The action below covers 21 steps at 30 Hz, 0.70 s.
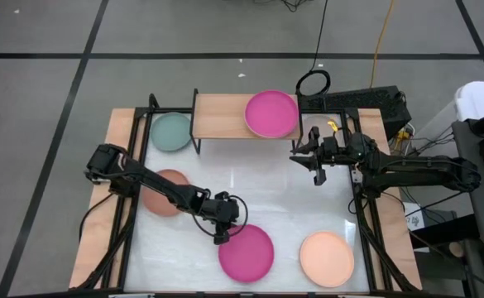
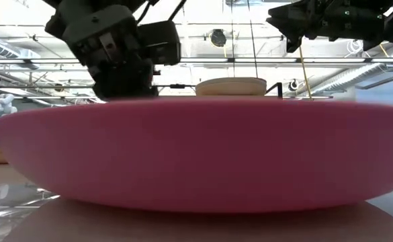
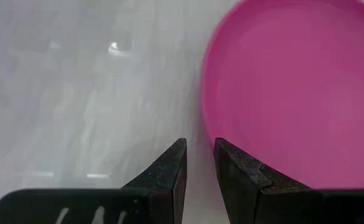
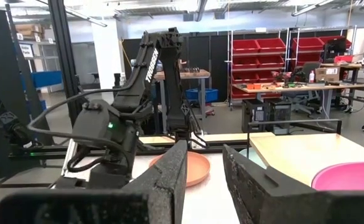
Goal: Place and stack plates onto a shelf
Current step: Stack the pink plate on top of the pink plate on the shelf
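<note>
A magenta plate [image 1: 246,252] lies flat on the white table near its near edge and fills the low view [image 2: 196,154]. My left gripper [image 1: 219,236] points down at this plate's left rim [image 3: 208,124], narrowly open, with one finger over the bare table and the other over the plate's edge. A second magenta plate [image 1: 271,114] rests on the right end of the wooden shelf [image 1: 221,116]. My right gripper [image 1: 317,174] hovers narrowly open and empty, just near of the shelf's right end [image 4: 205,148]. My left gripper comes from above at the near magenta plate's left rim [image 3: 214,146], its fingers on either side of the edge. I cannot tell whether a finger touches the rim. The plate lies flat on the table.
A teal plate [image 1: 171,131] lies left of the shelf, a terracotta plate [image 1: 165,192] under my left arm, and a peach plate [image 1: 327,258] at the near right. The shelf's left half is bare wood. Black frame rails run along the table's sides.
</note>
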Each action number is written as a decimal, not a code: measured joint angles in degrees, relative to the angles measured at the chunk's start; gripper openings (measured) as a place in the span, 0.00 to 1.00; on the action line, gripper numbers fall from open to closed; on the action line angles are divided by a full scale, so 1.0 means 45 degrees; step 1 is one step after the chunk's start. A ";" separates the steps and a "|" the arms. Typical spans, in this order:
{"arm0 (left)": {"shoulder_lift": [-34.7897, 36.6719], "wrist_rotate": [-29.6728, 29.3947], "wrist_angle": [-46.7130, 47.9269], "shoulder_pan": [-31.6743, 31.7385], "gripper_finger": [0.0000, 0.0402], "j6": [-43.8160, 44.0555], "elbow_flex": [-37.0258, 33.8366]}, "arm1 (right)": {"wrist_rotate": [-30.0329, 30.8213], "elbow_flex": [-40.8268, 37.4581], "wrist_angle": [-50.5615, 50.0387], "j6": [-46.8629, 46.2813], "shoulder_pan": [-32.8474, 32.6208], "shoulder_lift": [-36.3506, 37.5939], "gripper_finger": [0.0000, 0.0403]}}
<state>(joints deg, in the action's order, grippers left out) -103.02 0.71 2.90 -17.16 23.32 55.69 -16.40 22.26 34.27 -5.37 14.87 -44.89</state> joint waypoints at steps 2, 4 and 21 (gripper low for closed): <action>0.0001 0.0166 0.0058 0.0034 0.22 0.0021 0.0008 | 0.0000 0.0000 0.0007 0.0000 0.0000 -0.0007 0.22; 0.0004 0.0174 -0.0041 0.0079 0.22 0.0042 0.0008 | 0.0000 0.0000 -0.0039 0.0005 0.0000 0.0002 0.22; 0.0004 0.1431 -0.0381 0.0032 0.22 0.0933 0.0003 | 0.0000 0.0000 -0.0051 -0.0065 0.0000 0.0002 0.22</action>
<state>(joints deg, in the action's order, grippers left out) -103.00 7.15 1.18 -17.02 27.52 55.70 -16.40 22.26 34.04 -5.66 14.87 -44.88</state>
